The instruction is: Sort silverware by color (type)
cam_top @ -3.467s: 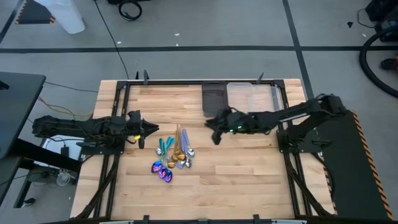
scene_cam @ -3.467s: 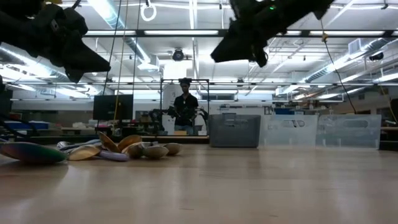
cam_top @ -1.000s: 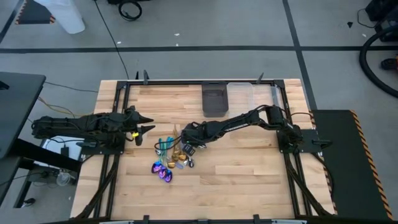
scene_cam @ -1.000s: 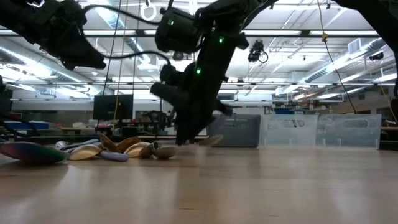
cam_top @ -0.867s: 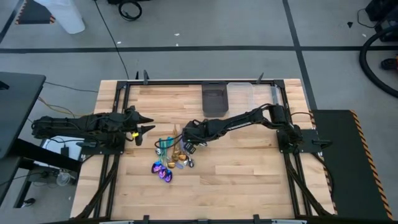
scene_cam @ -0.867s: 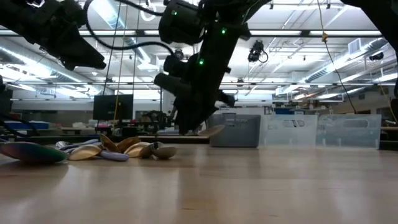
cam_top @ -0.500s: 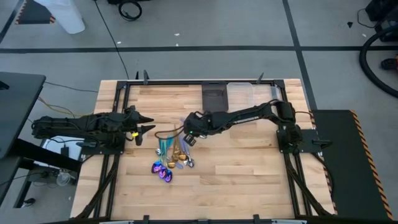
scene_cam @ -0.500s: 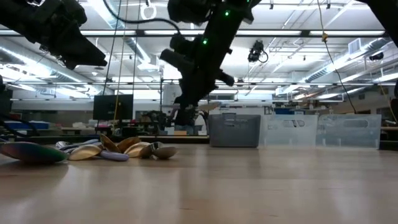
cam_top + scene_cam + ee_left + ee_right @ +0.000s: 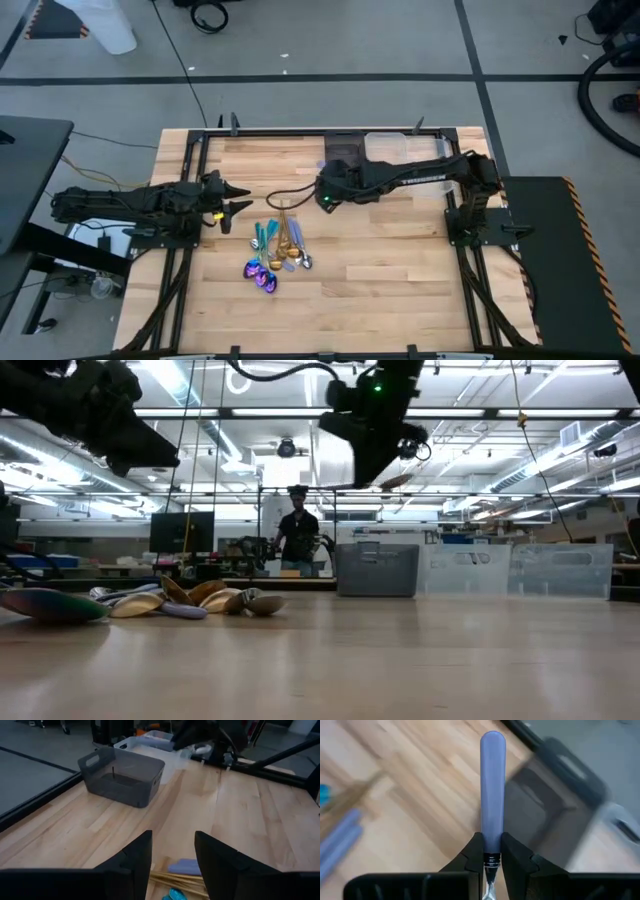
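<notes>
One lavender-handled utensil is pinched at its neck between the right gripper's closed fingers, above the dark bin at upper centre. The silverware pile, perhaps a dozen overlapping pieces, lies lower left. Three bins stand there; the clear bins are partly hidden. Left gripper hovers open.

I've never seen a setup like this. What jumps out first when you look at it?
The bright heap of silverware near the table's middle, gold, teal and shiny purple, catches the eye first. Next, the right gripper is pinching one utensil with a lavender handle, carried in the air close to the dark bin at the table's far edge. The left gripper waits open beside the heap.
</notes>
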Controlling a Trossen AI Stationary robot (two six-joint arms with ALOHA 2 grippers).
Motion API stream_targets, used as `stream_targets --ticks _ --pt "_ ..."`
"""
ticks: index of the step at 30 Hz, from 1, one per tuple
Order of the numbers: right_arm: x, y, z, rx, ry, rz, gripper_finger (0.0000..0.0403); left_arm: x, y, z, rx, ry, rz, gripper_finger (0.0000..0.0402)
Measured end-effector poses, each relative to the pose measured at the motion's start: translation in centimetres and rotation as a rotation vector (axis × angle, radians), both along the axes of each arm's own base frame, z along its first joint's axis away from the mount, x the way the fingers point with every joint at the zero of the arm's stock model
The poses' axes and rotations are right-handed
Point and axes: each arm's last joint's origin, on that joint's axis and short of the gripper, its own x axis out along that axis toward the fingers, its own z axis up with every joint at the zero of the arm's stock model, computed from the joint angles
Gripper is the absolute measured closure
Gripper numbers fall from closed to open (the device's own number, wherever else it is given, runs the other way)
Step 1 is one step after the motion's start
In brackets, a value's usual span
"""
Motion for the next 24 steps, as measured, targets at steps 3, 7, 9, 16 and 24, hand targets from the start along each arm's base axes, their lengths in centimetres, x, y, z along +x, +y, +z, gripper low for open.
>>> stream_targets --ticks 3,7,9,16,24 --pt "-1.5 -0.1 0.7 -0.030 0.055 -0.067 0.0351 0.2 0.0 -0.7 0.001 -0.016 0.001 0.0246" --pt "-3.3 -0.3 1.5 -0.065 0.105 -0.147 0.0350 0.2 0.0 -0.7 0.008 -0.031 0.007 0.0246" --pt "-4.0 -0.4 1.6 -0.073 0.137 -0.178 0.0350 0.2 0.0 -0.6 0.010 -0.038 0.007 0.0246" --pt "-5.0 -2.0 0.4 -0.090 0.225 -0.246 0.0350 0.2 0.0 -0.7 0.010 -0.033 0.006 0.0246" --pt "-5.8 -4.4 -1.7 -0.065 0.331 -0.260 0.0350 0.2 0.0 -0.7 0.014 -0.030 0.005 0.0246"
